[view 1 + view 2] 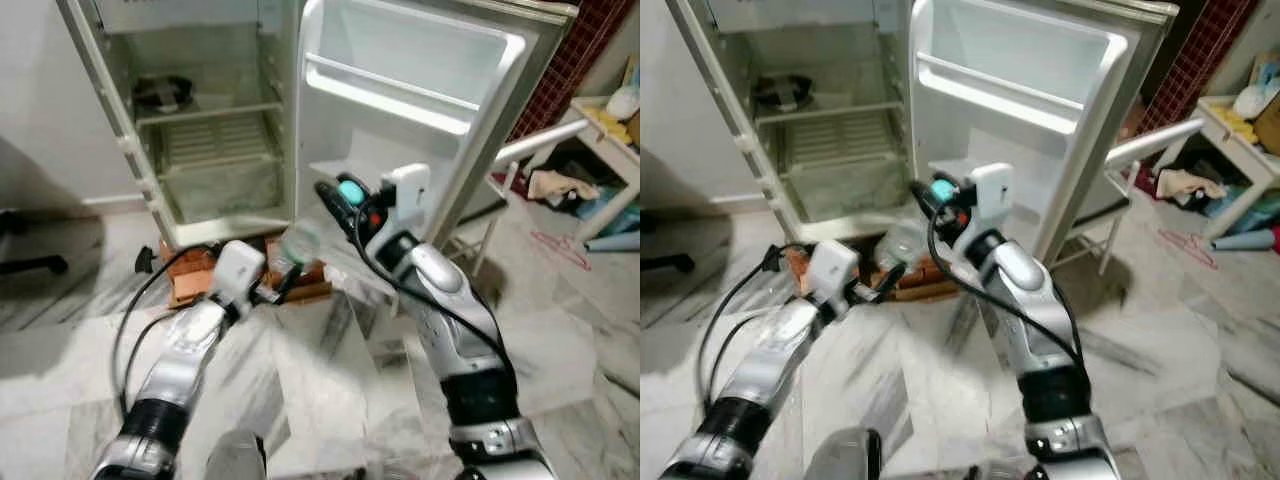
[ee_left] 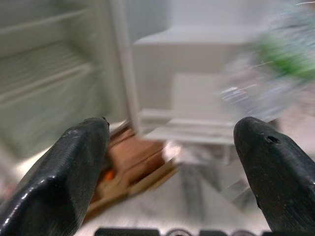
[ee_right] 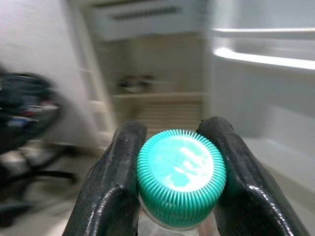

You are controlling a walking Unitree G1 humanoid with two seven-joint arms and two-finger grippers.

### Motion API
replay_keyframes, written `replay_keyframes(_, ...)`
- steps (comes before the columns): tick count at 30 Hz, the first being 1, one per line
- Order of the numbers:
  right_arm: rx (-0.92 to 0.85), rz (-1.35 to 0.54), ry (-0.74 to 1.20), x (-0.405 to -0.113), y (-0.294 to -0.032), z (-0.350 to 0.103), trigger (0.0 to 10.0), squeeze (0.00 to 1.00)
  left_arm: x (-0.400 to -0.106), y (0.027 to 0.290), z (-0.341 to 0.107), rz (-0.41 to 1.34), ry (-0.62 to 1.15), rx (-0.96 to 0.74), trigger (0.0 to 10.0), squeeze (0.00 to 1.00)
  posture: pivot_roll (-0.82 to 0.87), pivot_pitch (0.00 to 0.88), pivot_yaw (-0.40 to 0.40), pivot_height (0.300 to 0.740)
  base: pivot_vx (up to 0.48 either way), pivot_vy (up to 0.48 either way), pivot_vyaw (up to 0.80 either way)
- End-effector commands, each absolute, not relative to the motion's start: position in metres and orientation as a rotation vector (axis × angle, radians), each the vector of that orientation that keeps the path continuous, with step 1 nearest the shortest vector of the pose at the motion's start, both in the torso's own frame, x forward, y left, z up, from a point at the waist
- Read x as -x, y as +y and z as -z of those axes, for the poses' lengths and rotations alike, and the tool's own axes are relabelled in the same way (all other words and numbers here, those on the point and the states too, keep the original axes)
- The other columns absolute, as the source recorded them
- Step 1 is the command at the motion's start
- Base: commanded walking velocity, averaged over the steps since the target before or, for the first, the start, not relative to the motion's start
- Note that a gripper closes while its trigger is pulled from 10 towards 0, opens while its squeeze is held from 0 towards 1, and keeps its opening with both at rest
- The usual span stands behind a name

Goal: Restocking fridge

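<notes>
One bottle [image 3: 180, 179] is seen, clear-bodied with a ribbed teal cap, pinched by the cap between the fingers of the right gripper [image 1: 345, 195] and held before the open fridge [image 1: 215, 120]. The left gripper [image 1: 285, 282], nearer and to the left, is held with fingers spread wide apart. One fridge door [image 1: 420, 75] is swung open at the far right.

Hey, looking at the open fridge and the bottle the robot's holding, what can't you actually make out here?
- Clear plastic bottle with teal ribbed cap: body hidden below the right gripper in the right wrist view; motion-blurred in the eye views.
- Green-and-clear blurred shape: left wrist view, too smeared to identify.
- Dark object on the upper fridge shelf: too small and dim.
- Open white fridge: top cut off by the frame.
</notes>
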State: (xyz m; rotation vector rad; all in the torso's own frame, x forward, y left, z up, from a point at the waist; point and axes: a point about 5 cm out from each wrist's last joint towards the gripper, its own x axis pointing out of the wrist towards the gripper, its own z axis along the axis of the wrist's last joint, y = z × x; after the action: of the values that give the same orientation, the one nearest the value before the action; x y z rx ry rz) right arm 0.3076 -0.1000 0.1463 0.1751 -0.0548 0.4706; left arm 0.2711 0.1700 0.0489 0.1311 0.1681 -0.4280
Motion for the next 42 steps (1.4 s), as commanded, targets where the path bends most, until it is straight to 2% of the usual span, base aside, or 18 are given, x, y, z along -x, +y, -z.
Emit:
replay_keyframes(1,-0.166,-0.414,-0.106,-0.309,-0.106,-0.152,10.0,0.00,-0.270,0.167,-0.056,0.440,0.138,-0.123,10.0,0.00,0.06,0.032,-0.033,0.740,0.000,0.000,0.00)
replay_keyframes(7,-0.082,-0.281,-0.119,-0.308,-0.120,-0.138,10.0,0.00,-0.251,0.166,-0.055,0.444,0.163,-0.081,10.0,0.00,0.07,0.041,-0.035,0.740,0.000,0.000,0.00)
replay_keyframes(11,-0.083,-0.187,-0.103,-0.304,-0.130,-0.127,10.0,0.00,-0.245,0.174,-0.054,0.374,0.194,-0.061,10.0,0.00,0.08,0.043,-0.038,0.740,0.000,0.000,0.00)
replay_keyframes(19,-0.086,-0.129,-0.042,-0.286,-0.143,-0.105,10.0,0.00,-0.251,0.200,-0.061,0.221,0.179,-0.070,10.0,0.00,0.08,0.048,-0.041,0.740,0.000,0.469,0.00)
replay_keyframes(23,-0.080,-0.118,-0.043,-0.285,-0.144,-0.104,10.0,0.00,-0.253,0.203,-0.064,0.205,0.175,-0.058,10.0,0.00,0.07,0.049,-0.040,0.740,0.000,0.480,0.00)
replay_keyframes(30,-0.063,-0.105,-0.050,-0.286,-0.148,-0.105,10.0,0.00,-0.258,0.209,-0.068,0.201,0.177,-0.070,10.0,0.00,0.07,0.066,-0.028,0.740,0.000,0.480,-0.69)
replay_keyframes(42,-0.064,-0.067,-0.019,-0.279,-0.158,-0.095,10.0,0.00,-0.245,0.203,-0.056,0.181,0.200,-0.010,10.0,0.00,0.06,0.044,-0.034,0.740,0.000,0.480,-0.51)
